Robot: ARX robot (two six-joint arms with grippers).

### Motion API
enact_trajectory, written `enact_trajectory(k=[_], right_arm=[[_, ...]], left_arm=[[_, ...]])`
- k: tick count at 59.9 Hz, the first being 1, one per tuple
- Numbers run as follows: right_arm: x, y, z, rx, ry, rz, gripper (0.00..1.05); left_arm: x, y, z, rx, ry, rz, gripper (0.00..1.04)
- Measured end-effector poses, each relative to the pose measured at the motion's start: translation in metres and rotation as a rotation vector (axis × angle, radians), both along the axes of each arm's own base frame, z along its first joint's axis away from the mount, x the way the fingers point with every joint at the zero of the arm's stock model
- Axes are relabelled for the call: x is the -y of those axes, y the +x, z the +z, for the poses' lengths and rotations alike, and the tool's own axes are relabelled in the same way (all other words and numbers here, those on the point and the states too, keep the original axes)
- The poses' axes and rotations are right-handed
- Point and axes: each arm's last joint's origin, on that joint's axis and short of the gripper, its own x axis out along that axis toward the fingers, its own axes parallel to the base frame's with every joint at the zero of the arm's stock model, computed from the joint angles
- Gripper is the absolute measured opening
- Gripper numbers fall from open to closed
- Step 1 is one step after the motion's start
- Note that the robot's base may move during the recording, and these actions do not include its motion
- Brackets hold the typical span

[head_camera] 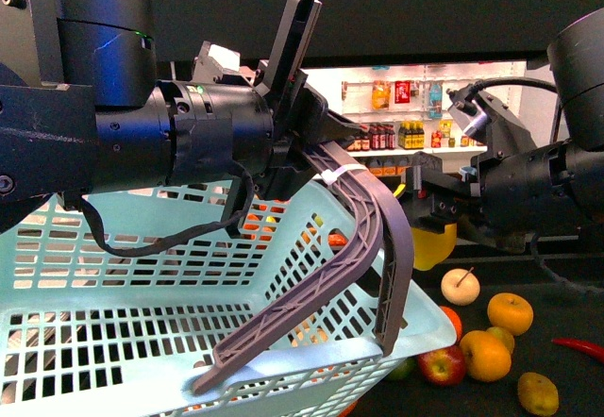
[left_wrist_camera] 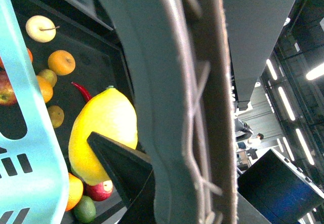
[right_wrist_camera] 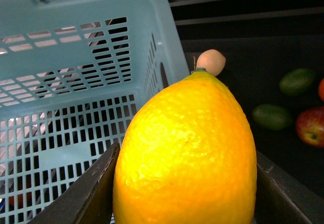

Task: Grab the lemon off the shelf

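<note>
One lemon (right_wrist_camera: 185, 148) — clamped in the jaws of my right gripper (head_camera: 429, 211), held above the shelf (head_camera: 580, 389) tray just right of the basket (head_camera: 311, 389) — could, I judge, slip on its smooth rind; left gripper (head_camera: 311, 143) at the handle (head_camera: 363, 219), jaw state I cannot tell.

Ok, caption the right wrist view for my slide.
Right pincer clamps the lemon beside the light-blue basket, over the black shelf tray.

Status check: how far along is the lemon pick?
Done: the right gripper is shut on the lemon, lifted off the shelf tray, clear of the other fruit. In hand: the basket handle hangs on the left gripper, basket beside the lemon. Left: probably carrying the lemon clear of the shelf.
</note>
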Motion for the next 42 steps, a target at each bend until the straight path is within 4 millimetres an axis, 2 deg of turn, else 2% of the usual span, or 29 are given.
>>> enact_trajectory(k=[11,20,34,36,42], right_arm=[[-0.026,-0.004,-0.016,-0.022,0.002,0.056,0.63],[-0.037,-0.006,-0.023,-0.034,-0.001,0.087,0.63],[-0.032,-0.002,-0.021,-0.006,-0.009,0.046,0.96],[-0.029,-0.001,-0.019,-0.003,-0.004,0.037,0.99],[-0.017,0.005,-0.014,0.018,-0.001,0.005,0.97]], left_arm=[[0.0,0.0,0.0,-0.001,-0.001,-0.001,0.07],[0.0,0.0,0.0,-0.001,0.0,-0.001,0.07],[0.0,0.0,0.0,-0.001,-0.001,-0.001,0.07],[0.0,0.0,0.0,-0.001,0.0,0.0,0.07],[0.0,0.0,0.0,0.0,0.001,-0.001,0.07]])
